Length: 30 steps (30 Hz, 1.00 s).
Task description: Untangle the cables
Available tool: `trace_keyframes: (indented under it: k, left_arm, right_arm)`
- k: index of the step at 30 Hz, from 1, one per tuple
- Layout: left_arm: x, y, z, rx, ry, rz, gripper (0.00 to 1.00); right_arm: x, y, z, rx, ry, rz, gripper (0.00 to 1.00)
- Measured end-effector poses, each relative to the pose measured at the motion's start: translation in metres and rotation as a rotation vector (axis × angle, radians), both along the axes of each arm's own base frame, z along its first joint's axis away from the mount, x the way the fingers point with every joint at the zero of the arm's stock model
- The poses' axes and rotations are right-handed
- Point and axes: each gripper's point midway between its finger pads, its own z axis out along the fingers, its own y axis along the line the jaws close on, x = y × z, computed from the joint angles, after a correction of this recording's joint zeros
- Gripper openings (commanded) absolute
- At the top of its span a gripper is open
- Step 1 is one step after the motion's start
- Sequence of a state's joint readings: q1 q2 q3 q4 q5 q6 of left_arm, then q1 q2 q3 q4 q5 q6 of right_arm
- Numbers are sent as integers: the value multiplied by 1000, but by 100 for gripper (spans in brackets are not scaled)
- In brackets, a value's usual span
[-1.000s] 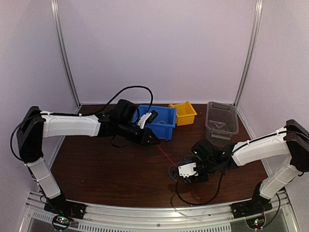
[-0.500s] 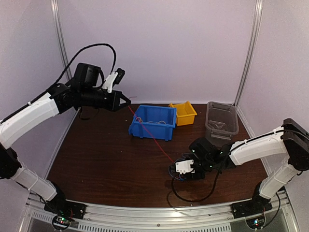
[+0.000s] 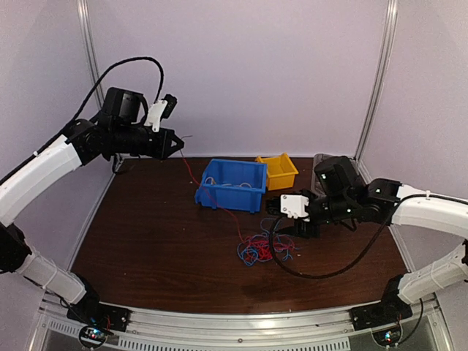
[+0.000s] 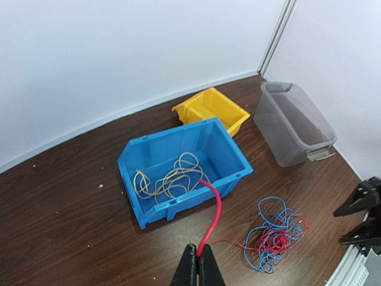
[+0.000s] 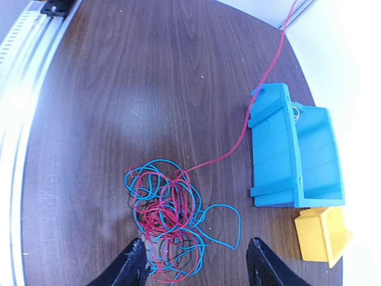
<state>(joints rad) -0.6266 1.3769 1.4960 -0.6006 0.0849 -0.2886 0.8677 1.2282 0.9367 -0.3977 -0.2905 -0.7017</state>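
Note:
A tangle of red and blue cables (image 3: 262, 246) lies on the brown table; it also shows in the right wrist view (image 5: 169, 217) and the left wrist view (image 4: 275, 235). One red cable (image 3: 212, 196) runs from the tangle up to my left gripper (image 3: 180, 142), which is raised high at the left and shut on its end (image 4: 209, 229). Yellow cables (image 4: 168, 179) lie in the blue bin (image 3: 232, 184). My right gripper (image 3: 276, 219) is open and empty, above the tangle's right side, its fingers (image 5: 136, 265) wide apart.
A yellow bin (image 3: 278, 170) stands behind the blue bin (image 4: 235, 159), and a clear plastic container (image 3: 336, 179) at the back right. Black arm cables loop near the right arm. The metal rail (image 3: 241, 327) runs along the near edge.
My right gripper has let go of the tangle and risen toward the back. The tangle now lies spread on the table. My left gripper, still holding the red cable, rose and moved left.

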Motion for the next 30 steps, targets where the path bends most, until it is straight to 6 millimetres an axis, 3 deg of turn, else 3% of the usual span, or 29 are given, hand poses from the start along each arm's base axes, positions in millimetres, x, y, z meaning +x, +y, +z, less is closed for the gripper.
trace_keyframes:
  k: [3,7,12,16,19,25,30]
  left_arm:
    - [5,-3,-20,32,40,2,0]
    - [4,-4,-17,26,37,-6,0]
    - [3,-4,12,0,-4,-12,0]
    - [0,-2,52,-36,-71,-18,0]
    - [-1,-1,71,-55,-109,-21,0]
    - [-4,0,81,-54,-120,-28,0]
    - [-4,2,87,-41,-129,-21,0]
  right_arm:
    - [-10,0,11,26,36,33,60]
    - [-16,-2,-6,16,104,16,67]
    - [-1,11,-44,-13,170,-30,76]
    - [14,25,-71,-29,205,-59,78]
    - [22,40,-82,-22,235,-59,78]
    - [41,78,-100,25,298,-40,62]
    - [39,85,-130,9,379,-45,43]
